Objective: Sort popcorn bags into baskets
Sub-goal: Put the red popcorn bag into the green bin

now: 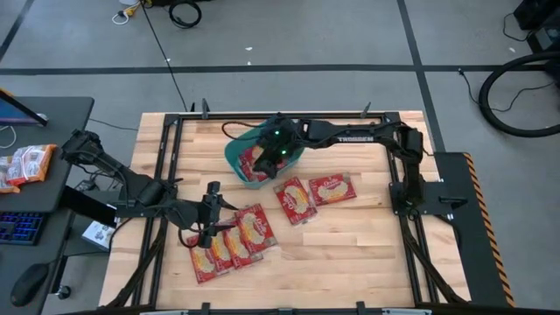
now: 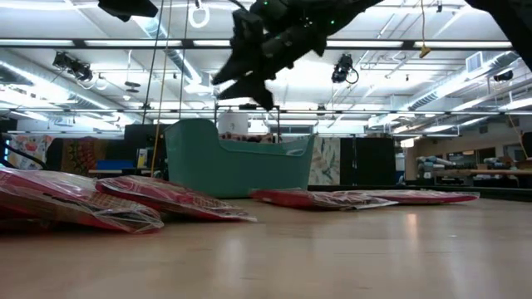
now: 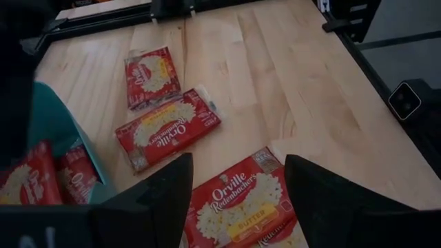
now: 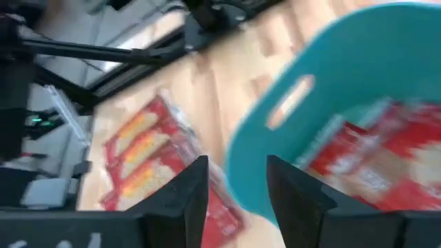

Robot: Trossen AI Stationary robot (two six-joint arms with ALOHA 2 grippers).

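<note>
The teal basket (image 1: 238, 150) stands on its base at the table's far middle, with red popcorn bags (image 1: 252, 163) lying inside it. My right gripper (image 1: 274, 156) hangs open and empty over the basket (image 4: 344, 62), above its rim in the low view (image 2: 249, 83). Several popcorn bags (image 1: 232, 245) lie flat and overlapping at the near left. My left gripper (image 1: 210, 223) hovers open over them, its fingers well above the bags without touching them. Two more bags (image 1: 295, 199) (image 1: 332, 188) lie flat to the right of the basket.
Black frame rails (image 1: 162, 157) run along the table's left, far and right sides. A side desk on the left holds orange-and-white packets (image 1: 24, 164), a keyboard and a mouse. Bare wood (image 1: 350, 254) shows toward the near right.
</note>
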